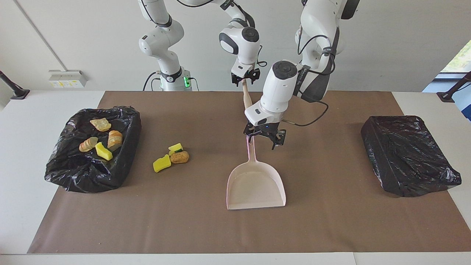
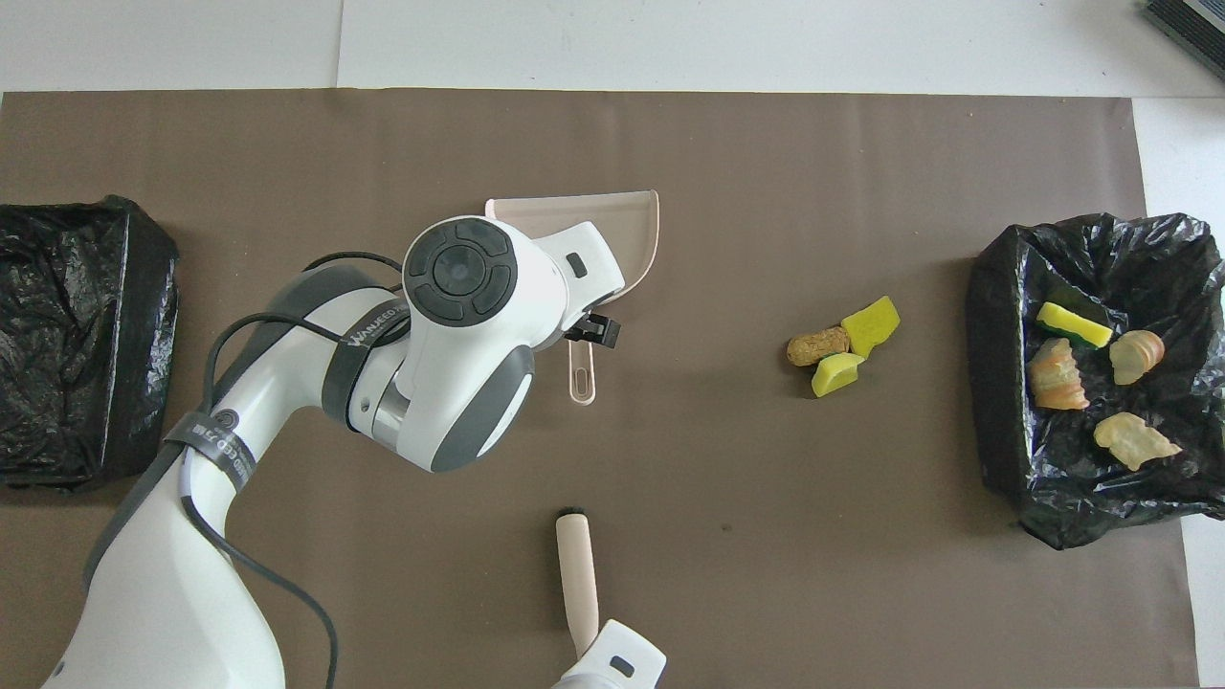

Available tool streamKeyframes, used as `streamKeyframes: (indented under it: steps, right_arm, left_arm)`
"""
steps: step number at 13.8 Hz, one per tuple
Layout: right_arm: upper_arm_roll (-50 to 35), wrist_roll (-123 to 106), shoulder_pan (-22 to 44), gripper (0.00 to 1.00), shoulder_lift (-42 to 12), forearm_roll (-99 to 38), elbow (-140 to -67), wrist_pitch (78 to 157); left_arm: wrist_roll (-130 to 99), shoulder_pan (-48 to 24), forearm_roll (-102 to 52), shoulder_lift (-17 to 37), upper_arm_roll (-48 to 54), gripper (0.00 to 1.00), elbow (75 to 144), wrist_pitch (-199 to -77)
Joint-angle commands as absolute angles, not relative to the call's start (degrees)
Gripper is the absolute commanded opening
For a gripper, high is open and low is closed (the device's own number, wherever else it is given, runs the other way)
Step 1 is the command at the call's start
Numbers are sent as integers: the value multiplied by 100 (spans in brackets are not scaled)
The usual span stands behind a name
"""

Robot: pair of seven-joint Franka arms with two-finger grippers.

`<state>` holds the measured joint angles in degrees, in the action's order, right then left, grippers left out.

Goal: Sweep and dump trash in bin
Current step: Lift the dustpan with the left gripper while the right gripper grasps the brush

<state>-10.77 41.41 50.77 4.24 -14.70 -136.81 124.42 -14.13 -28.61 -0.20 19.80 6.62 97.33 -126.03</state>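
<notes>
Yellow sponge and golden-brown bread make up the trash. Three pieces lie loose on the bench, a yellow chunk (image 1: 162,163), a green-backed chunk (image 1: 176,148) and a brown bread piece (image 1: 179,157), huddled together just beside the black-bagged bin (image 1: 123,167) at the right arm's end. Four more pieces already lie inside it.

They look light and soft, so I judge they will skid, roll or bounce ahead of bristles rather than resist. Gentle strokes suit them better than pinching.

The beige dustpan (image 1: 255,184) sits mid-bench and looks like stiff, light plastic. Its thin handle (image 1: 251,150) is the place to hold it. The left gripper (image 1: 263,142) hangs over that handle with its fingers spread, grasping nothing.

The right gripper (image 1: 245,79) is at the top end of the brush (image 2: 577,565) near the robots' edge — whether it has clamped I cannot tell.

A second bagged bin (image 1: 408,154) stands at the left arm's end.
</notes>
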Motion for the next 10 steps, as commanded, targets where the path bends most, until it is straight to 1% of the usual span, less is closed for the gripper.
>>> streamKeyframes:
  steps: [1, 4, 6, 8, 9, 10]
  right_arm:
    - [-1063, 3903, 5036, 0, 528, -1582, -13781, 12463]
    - [-1055, 3586, 5036, 0, 527, -1512, -13738, 12384]
    - [-1037, 3568, 5036, 0, 545, -1468, -13694, 12270]
    - [-1002, 3560, 4967, 0, 597, -1337, -13527, 11929]
    - [-1011, 3516, 4783, 0, 667, -1197, -13431, 11683]
    - [-1011, 3350, 4642, 0, 807, -1108, -13343, 11385]
  left_arm:
    - [-1678, -2936, 123, 2021, 571, 100, 9808, -12770]
    - [-1889, -2944, 123, 2039, 571, 100, 9861, -12850]
    - [-2266, -3101, 132, 2267, 554, 100, 9826, -13033]
    - [-2382, -3129, 167, 2346, 554, 100, 9852, -13113]
    - [-2469, -3181, 228, 2451, 545, 98, 9835, -13122]
    - [-2618, -3199, 385, 2470, 536, 91, 9818, -13122]
